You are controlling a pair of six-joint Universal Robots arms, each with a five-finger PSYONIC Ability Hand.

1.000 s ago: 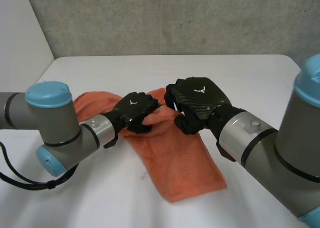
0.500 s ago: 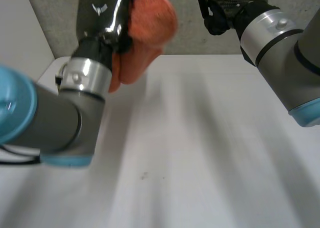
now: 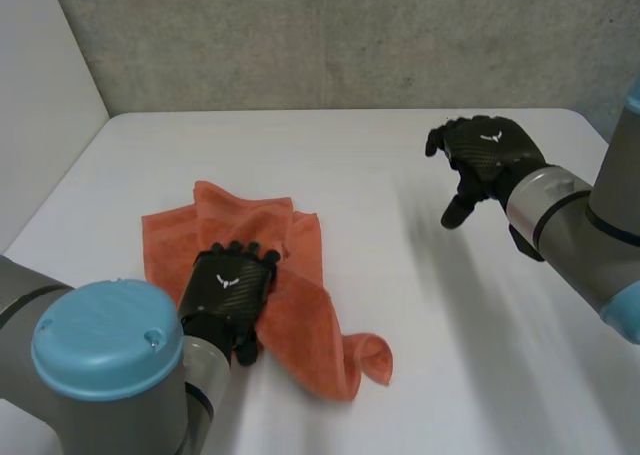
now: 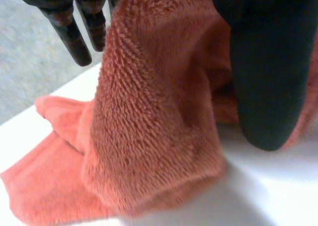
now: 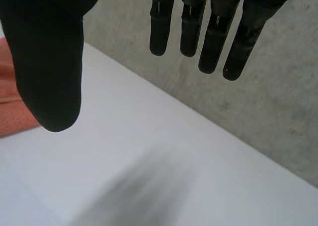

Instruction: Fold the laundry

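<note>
The orange terry towel (image 3: pixel 300 305), surely soft and light, lies rumpled on the white table (image 3: pixel 350 165) under the left hand (image 3: pixel 230 290), which pinches its middle, while the right hand (image 3: pixel 490 155) hangs well apart with straight, empty fingers; a corner seems the better place to take it.

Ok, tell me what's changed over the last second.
The towel was swung up off the table and is back down, now further toward the left side and crumpled instead of lying flat. The right hand has let go of it and pulled away to the right, open in the air. The left hand has kept its hold on the towel throughout.
</note>
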